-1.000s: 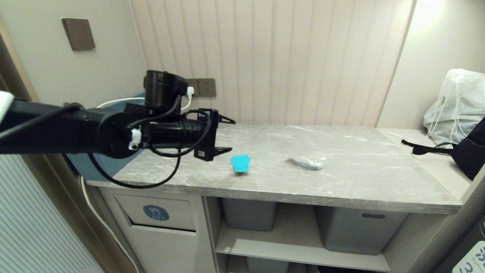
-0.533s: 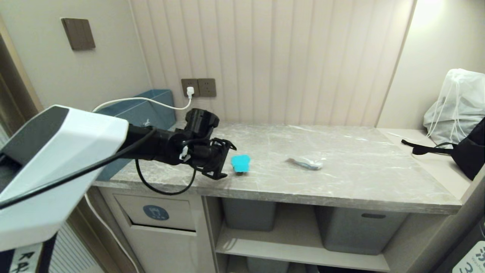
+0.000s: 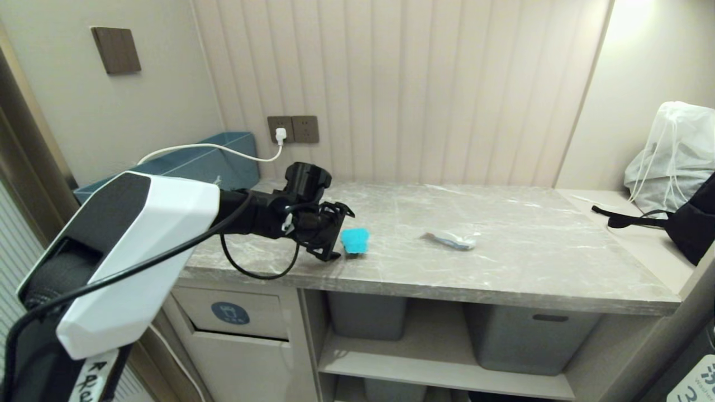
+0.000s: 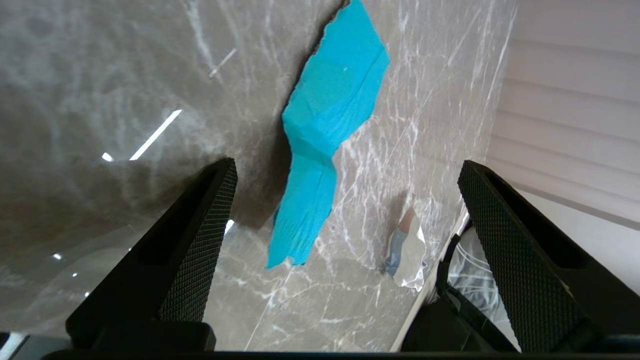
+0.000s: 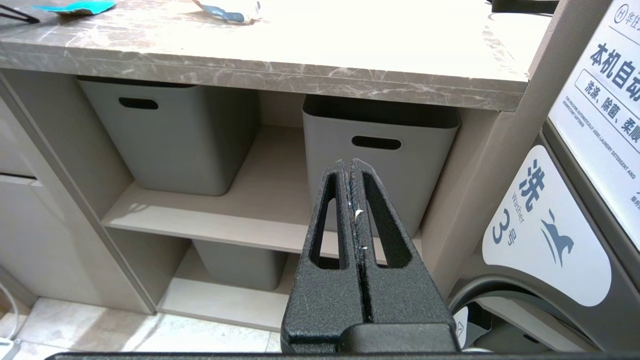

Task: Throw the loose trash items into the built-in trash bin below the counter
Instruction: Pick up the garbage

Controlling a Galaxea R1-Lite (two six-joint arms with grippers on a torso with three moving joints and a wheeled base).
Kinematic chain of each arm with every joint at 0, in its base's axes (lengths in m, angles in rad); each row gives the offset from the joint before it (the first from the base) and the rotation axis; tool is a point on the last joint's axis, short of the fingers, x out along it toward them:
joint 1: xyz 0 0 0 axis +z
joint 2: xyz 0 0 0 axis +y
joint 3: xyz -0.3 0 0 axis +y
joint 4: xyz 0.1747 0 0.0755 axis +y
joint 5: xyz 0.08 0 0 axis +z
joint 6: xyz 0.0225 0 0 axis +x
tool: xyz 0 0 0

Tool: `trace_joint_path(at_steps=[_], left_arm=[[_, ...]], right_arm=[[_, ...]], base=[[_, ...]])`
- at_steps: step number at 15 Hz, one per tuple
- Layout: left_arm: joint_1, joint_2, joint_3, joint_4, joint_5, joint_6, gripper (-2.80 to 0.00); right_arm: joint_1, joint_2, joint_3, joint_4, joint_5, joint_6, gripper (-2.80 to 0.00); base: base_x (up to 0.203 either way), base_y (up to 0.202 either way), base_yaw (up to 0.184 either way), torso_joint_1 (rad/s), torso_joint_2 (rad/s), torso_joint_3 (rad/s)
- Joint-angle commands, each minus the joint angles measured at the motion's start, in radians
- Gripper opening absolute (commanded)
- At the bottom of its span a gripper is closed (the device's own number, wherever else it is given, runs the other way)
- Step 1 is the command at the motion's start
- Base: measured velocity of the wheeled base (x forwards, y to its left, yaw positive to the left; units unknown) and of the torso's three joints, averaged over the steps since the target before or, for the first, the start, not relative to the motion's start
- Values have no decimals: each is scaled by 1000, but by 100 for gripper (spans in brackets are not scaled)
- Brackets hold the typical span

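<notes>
The counter (image 3: 503, 262), a long grey marble-look slab with white veining, spans the head view from 9 o'clock to 3 o'clock. Below its front edge, at 7 o'clock, sits the built-in trash bin (image 3: 232, 314): a beige cabinet front whose recessed flap, closed, bears a round blue sticker. Grey plastic tubs (image 5: 175, 135) with slot handles occupy the open shelves beside it, toward 6 and 5 o'clock. A white drawstring bag (image 3: 670, 151) rests at 3 o'clock on the ledge past the counter's end. A teal box (image 3: 195, 162) stands against the wall at 10 o'clock, with a white cable running over it to a wall socket.

The left arm reaches in from 8 o'clock, low over the counter. The left gripper (image 3: 339, 231) has its jaws spread wide and holds nothing; the left wrist view shows the two textured fingers (image 4: 200, 235) apart on either side of the turquoise piece (image 4: 330, 130), not touching it. That flat piece (image 3: 354, 240) lies on the counter near centre, just beside the gripper at its 3 o'clock side. The clear-white wrapper (image 3: 452, 240), crumpled and tinged blue, lies on the counter further toward 3 o'clock, well apart from the gripper.

The right gripper (image 5: 354, 167) hangs parked below counter height before the tubs, its fingers pressed together, empty.
</notes>
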Motion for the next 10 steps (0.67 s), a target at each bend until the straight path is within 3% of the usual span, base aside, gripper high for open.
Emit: trace_joint_path(at_steps=[1, 10], left_arm=[[-3, 14, -7, 7, -1, -9, 0], [-25, 33, -50, 8, -28, -21, 0]], right_arm=[[0, 0, 0, 0, 0, 0, -280], [0, 0, 0, 0, 0, 0, -280]], base=[[0, 0, 0, 0, 0, 0], [0, 0, 0, 0, 0, 0]])
